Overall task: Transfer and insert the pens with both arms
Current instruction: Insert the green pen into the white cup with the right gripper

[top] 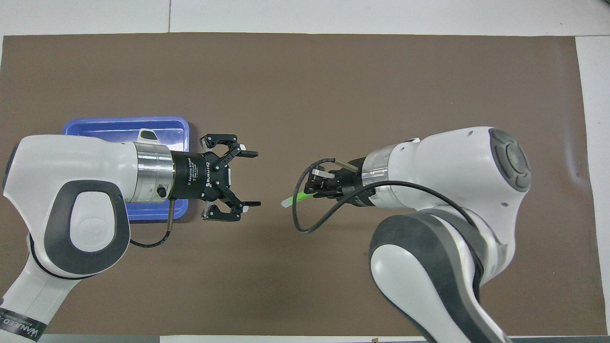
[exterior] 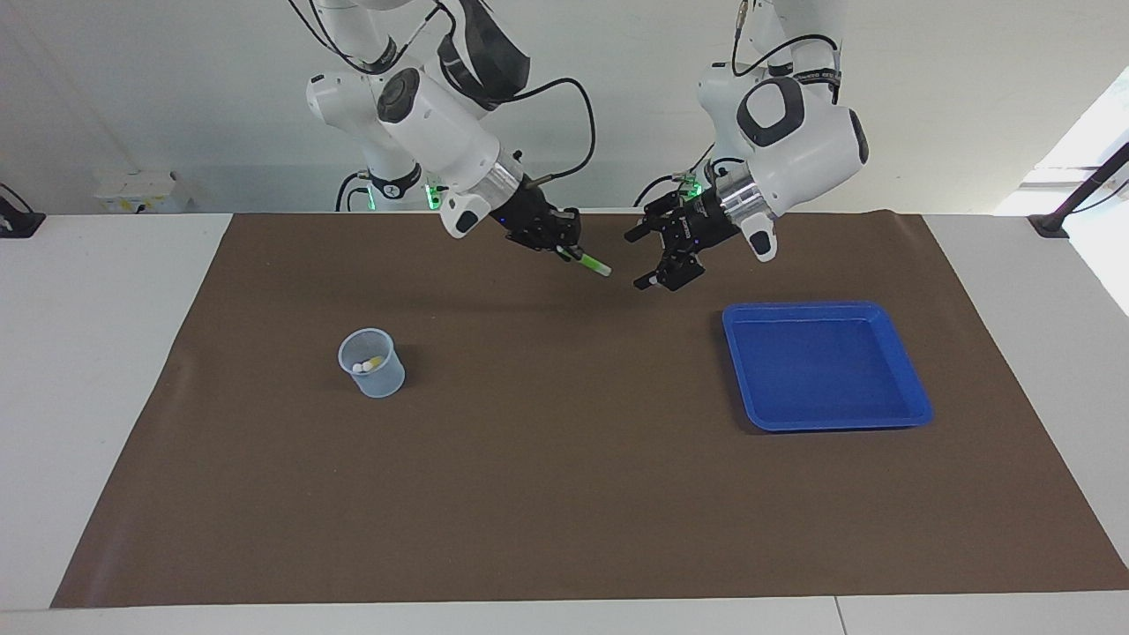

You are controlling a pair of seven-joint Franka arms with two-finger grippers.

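- Over the brown mat [exterior: 564, 494], at 12 o'clock of its middle in the facing view, both grippers hang in the air, apart from each other.
- At 3 o'clock of the mat we see the blue tray [exterior: 913, 414]; nothing lies in it.
- At 9 o'clock stands the clear cup [exterior: 371, 362], upright. Two pens [exterior: 367, 363] are in it; their pale ends show at the mouth.
- We see the left gripper [top: 248, 179] with its jaws wide apart, holding nothing.
- We see the right gripper [exterior: 564, 247] closed on the green pen [exterior: 593, 264]. It holds the pen by one end, and the pale end sticks out toward the left gripper.
- We judge the pen light, stiff and smooth, so it may turn in a grip at the end. A hold near its middle seems safer for the cup.
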